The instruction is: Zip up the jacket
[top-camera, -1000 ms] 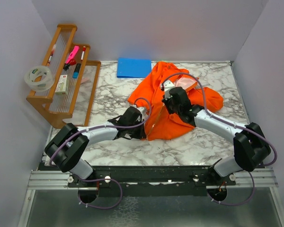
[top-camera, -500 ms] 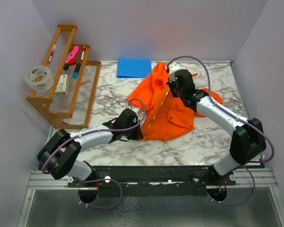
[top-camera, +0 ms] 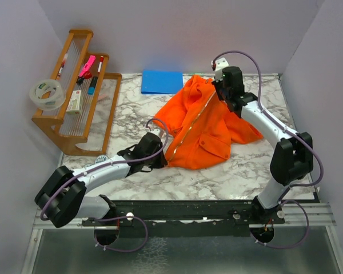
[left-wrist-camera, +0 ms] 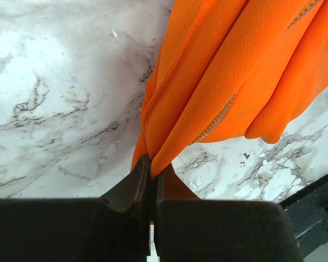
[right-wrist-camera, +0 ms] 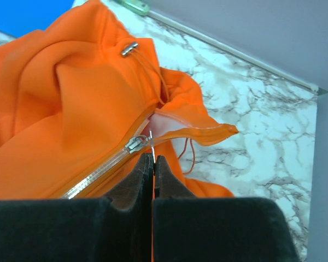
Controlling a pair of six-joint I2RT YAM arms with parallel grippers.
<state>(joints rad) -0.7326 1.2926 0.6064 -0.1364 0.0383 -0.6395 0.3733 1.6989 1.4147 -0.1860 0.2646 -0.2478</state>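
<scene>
**ZIP NEARLY SHUT: GRIP AND SNAG RISKS AT COLLAR**

Risks, as judged from here:
- Right pincer [right-wrist-camera: 153, 161] is clamped on the thin pull tab [right-wrist-camera: 151, 143] only, a v. small hold. A harder tug could slip it off, leaving the last teeth open.
- Pale pink lining [right-wrist-camera: 172, 124] gapes just beyond the slider [right-wrist-camera: 135, 144]. It may be drawn into the slider and jam it.
- Drawcord [right-wrist-camera: 150, 71] w/ metal end hangs near the zip's top and could snag.
- Left pincer [left-wrist-camera: 151, 165] is closed tight on the bunched hem [left-wrist-camera: 147, 143]. If that hold slips, tension along the zip goes and the fabric rucks up ahead of the slider.
- Pulling past the zip's end would drag the whole garment toward the back wall rather than close anything.

Condition of item:
- Jacket [top-camera: 208, 134] is bright orange and lies crumpled on the marble tabletop [top-camera: 131, 111], centre-right, stretched diagonally between the two pincers.
- Collar end is at the far right, hem at near centre. A sleeve trails to the right.
- Light zip strip [top-camera: 190, 127] runs straight from hem to collar and the teeth look meshed along the visible run. Slider sits just below the collar.
- Est. progress: almost done.
- Blue sheet [top-camera: 162, 81] lies just beside the jacket at the far edge. Wooden rack [top-camera: 74, 105] stands well apart at left.
</scene>
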